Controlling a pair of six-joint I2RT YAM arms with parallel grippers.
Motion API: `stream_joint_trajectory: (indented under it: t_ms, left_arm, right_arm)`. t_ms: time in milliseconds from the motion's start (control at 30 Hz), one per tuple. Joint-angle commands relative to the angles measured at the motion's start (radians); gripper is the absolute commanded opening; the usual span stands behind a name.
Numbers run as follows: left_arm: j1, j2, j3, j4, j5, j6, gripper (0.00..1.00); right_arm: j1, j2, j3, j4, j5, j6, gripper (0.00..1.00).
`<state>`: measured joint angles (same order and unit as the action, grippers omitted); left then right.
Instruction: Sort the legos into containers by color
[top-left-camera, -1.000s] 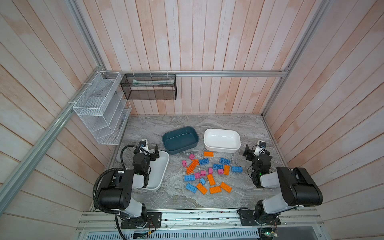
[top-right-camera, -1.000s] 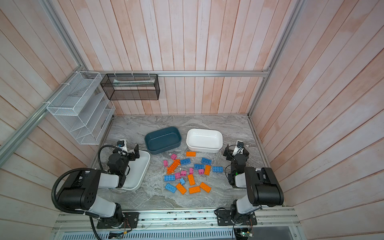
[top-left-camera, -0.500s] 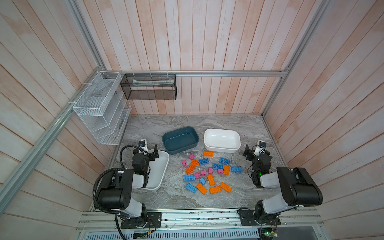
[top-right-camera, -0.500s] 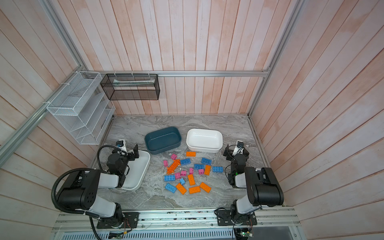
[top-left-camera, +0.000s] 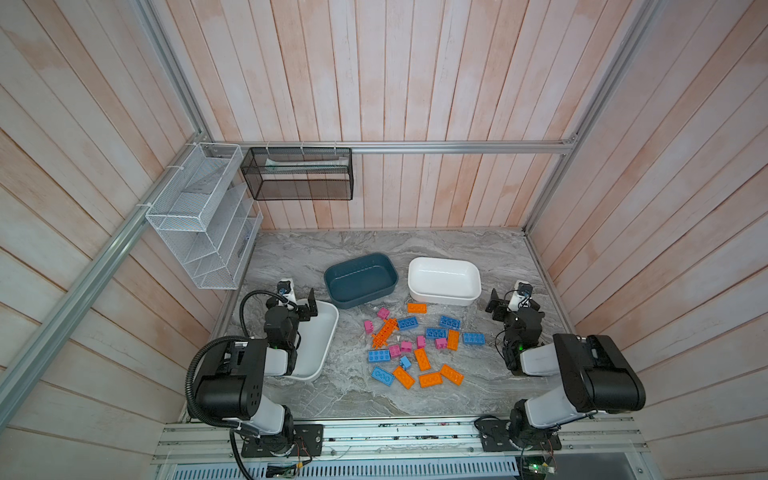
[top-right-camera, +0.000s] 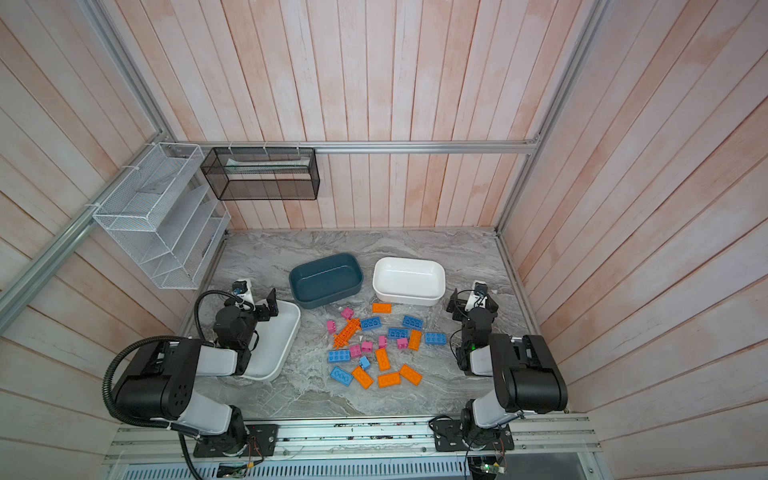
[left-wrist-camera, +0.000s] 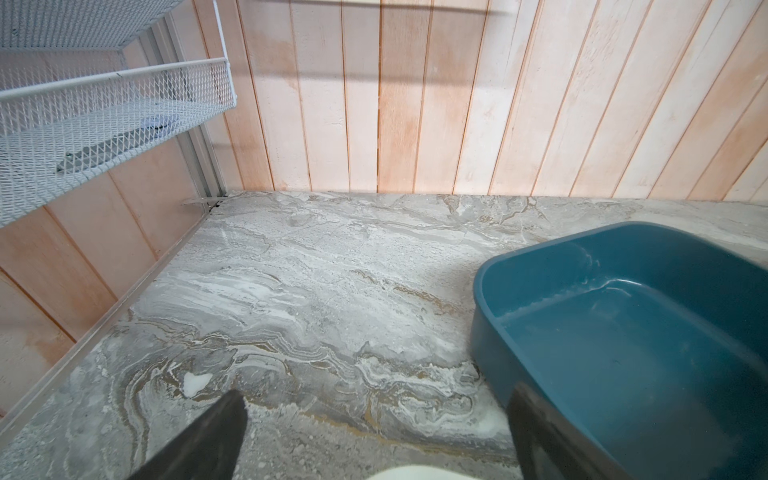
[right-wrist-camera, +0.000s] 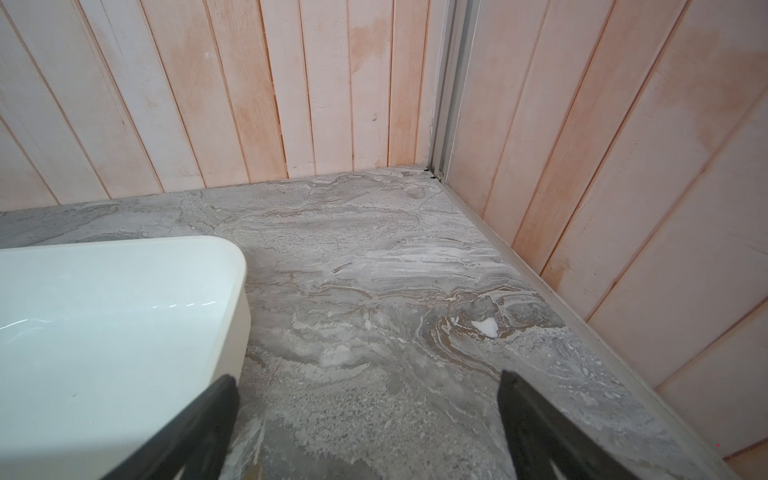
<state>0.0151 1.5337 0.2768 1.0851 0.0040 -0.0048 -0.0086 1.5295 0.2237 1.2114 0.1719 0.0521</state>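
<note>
In both top views the left hand gapes fully and grips nothing, poised over the far end of the near white tub. The right hand, just as wide and empty, hangs beside the far white tub. The legos lie scattered on the grey marbled worktop between the arms, just in front of the teal and far white tubs. Pale plank walls enclose it. A white mesh rack and black mesh basket hang from aluminium rails.

In the left wrist view the left hand spreads over bare worktop, with the teal tub beside it and the white mesh rack on the wall.

In the right wrist view the right hand spreads likewise, the far white tub beside it.
</note>
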Motion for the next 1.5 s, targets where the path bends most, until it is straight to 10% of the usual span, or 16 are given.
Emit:
stream_joint_trajectory:
  t_ms: [0, 300, 633, 800, 1033, 1467]
  left_arm:
    - [0.007, 0.008, 0.016, 0.013, 0.017, -0.010, 1.00]
    - [0.005, -0.118, 0.086, -0.202, -0.006, -0.017, 1.00]
    - [-0.008, -0.377, 0.377, -0.824, -0.122, -0.202, 1.00]
    - [-0.057, -0.399, 0.536, -1.162, 0.077, -0.302, 1.00]
    - [-0.280, -0.324, 0.700, -1.490, 0.040, -0.393, 1.00]
    - [-0.662, -0.174, 0.696, -1.606, -0.068, -0.660, 0.84]
  right_arm:
    - [-0.012, -0.011, 0.016, 0.000, -0.027, 0.001, 0.98]
    - [-0.014, -0.080, -0.012, 0.029, -0.069, -0.007, 0.98]
    - [-0.013, -0.437, 0.249, -0.682, -0.240, -0.060, 0.98]
    - [-0.011, -0.508, 0.405, -1.030, -0.378, -0.045, 0.98]
    - [0.027, -0.555, 0.535, -1.363, -0.593, 0.002, 0.98]
    - [0.373, -0.582, 0.607, -1.636, -0.444, 0.069, 0.98]
